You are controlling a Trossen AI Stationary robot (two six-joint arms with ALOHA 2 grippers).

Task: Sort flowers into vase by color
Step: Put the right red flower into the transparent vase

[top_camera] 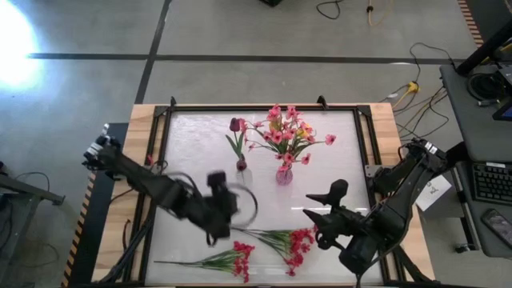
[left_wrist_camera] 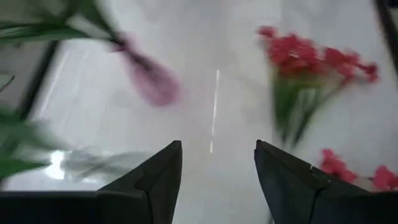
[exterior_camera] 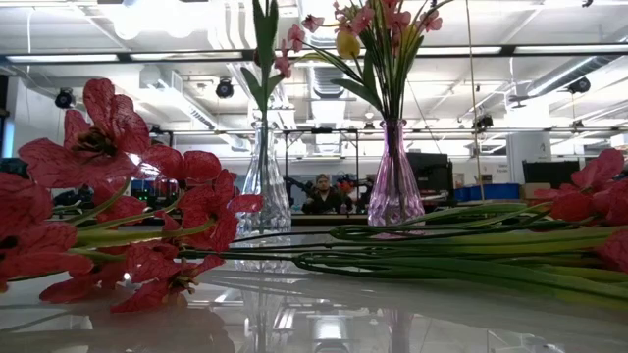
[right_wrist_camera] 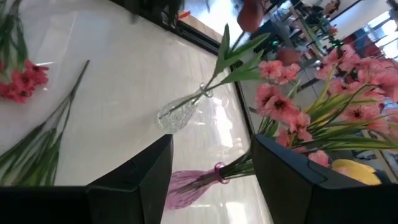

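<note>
Since pinks already fill the purple vase [top_camera: 284, 175], red sprays [top_camera: 298, 242] lie waiting between both grippers, left [top_camera: 220, 210] and right [top_camera: 320, 210], jaws spread, empty

two vases [top_camera: 284, 174], two loose red sprays [top_camera: 292, 242], two arms [top_camera: 160, 190]

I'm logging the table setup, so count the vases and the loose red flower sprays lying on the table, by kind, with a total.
Vases: 2, a clear vase and a pink vase
Loose red sprays: 2, first spray, second spray
Total: 4
</note>
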